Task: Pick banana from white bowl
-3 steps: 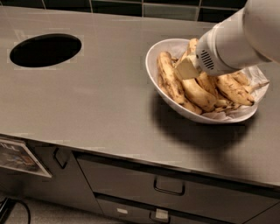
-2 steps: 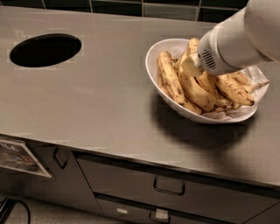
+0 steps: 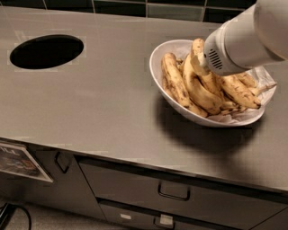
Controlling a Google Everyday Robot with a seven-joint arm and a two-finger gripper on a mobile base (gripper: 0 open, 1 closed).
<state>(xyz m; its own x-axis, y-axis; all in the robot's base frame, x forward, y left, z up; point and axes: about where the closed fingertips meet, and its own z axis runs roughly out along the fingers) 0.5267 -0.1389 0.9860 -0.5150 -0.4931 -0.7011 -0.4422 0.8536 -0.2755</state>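
Note:
The white bowl (image 3: 158, 53) sits on the right of the steel counter and holds several speckled yellow bananas on crumpled white paper. A long, nearly straight banana (image 3: 173, 80) lies along the bowl's left side. More bananas (image 3: 201, 90) lie in the middle and on the right. My gripper (image 3: 198, 64) is down in the bowl's far middle, among the bananas and just right of the long one. The white arm (image 3: 245, 38) comes in from the upper right and hides the bowl's far right part.
A round black hole (image 3: 47, 51) is cut in the counter (image 3: 99, 108) at the far left. Dark tiles (image 3: 148, 8) run along the back. Drawers with handles (image 3: 173, 192) are below the front edge, and a paper label (image 3: 20, 161) is at the lower left.
The gripper has closed within the bowl. The bananas and the bowl have not visibly moved.

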